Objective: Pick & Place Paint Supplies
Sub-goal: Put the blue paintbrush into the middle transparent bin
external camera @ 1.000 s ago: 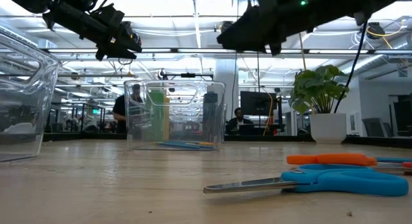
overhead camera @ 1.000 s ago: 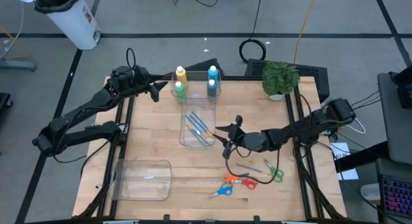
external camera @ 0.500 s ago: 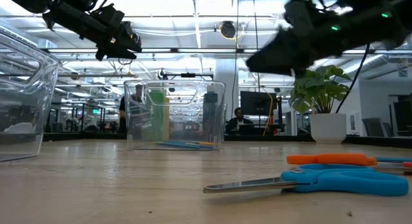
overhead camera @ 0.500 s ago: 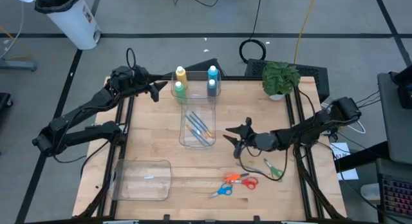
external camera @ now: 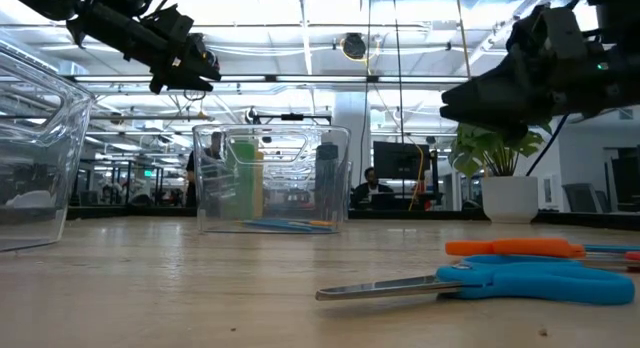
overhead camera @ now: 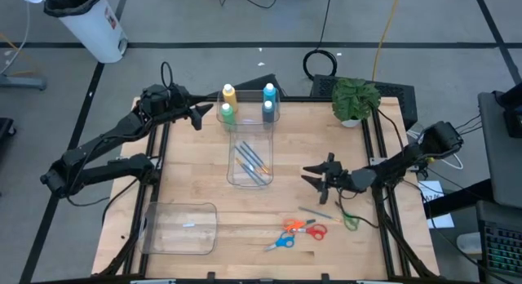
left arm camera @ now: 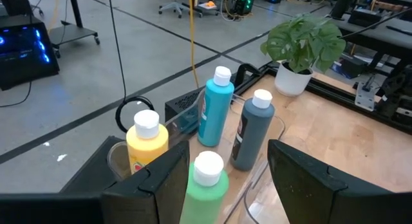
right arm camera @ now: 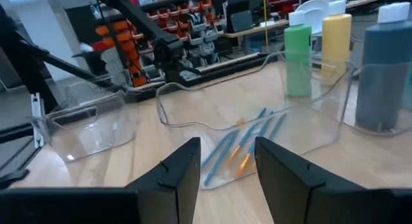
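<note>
The right hand (overhead camera: pixel 320 179) hovered empty, fingers apart (most brushes (overhead camera: pixel 251 162) already binned), while the left hand (overhead camera: pixel 201 114), also parted, waited beside the bottles (overhead camera: pixel 227 104).

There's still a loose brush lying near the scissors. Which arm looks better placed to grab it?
The right one, probably. The right gripper, open, hovers near the brush, while the left gripper, also open, sits at the far edge by the bottles.

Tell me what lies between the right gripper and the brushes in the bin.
High view: bare tabletop between right gripper and brushes, plus the bin's clear wall.
</note>
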Motion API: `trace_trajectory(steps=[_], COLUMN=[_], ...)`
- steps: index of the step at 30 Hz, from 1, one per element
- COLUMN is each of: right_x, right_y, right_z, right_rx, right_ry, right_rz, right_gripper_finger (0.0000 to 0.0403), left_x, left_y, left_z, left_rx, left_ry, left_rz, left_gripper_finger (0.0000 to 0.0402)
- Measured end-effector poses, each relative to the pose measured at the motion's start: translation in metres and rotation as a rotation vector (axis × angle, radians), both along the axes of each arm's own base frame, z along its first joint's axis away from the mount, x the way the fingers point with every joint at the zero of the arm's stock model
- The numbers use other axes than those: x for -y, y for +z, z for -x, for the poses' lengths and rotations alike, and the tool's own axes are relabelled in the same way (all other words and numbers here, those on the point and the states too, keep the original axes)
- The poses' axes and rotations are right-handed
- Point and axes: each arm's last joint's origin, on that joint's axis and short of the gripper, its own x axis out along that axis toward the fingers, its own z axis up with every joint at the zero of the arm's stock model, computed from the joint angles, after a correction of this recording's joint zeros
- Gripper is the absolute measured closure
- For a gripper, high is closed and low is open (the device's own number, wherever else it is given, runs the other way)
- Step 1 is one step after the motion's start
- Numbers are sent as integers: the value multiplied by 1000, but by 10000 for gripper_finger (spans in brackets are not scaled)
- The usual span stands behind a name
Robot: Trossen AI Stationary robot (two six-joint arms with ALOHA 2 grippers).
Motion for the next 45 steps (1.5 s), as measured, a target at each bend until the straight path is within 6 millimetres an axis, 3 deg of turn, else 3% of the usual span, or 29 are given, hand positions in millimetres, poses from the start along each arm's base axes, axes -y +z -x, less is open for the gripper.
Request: trace_trajectory(steps=[22, 26, 32, 38, 45], right_x=[-3, -10, -30, -41, -57], right_y=[-7, -4, -7, -4, 22], right_z=[-4, -18, -57, -82, -97], right_rx=[-105, -125, -156, -171, -479], right_ry=[70, 135, 285, 441, 447], right_rz=[49, 65, 105, 112, 193], right_gripper_finger=[252, 236, 211, 207, 195], left_x=[0, 0, 0, 0, 0], left_y=[0, 0, 0, 0, 0], left_z=[0, 0, 0, 0, 0], left_rx=[1, 1, 1, 1, 1], left_ry=[0, 1, 1, 1, 0], left_rz=[-1, -1, -1, -1, -1], left_gripper_finger=[188, 188, 188, 188, 188])
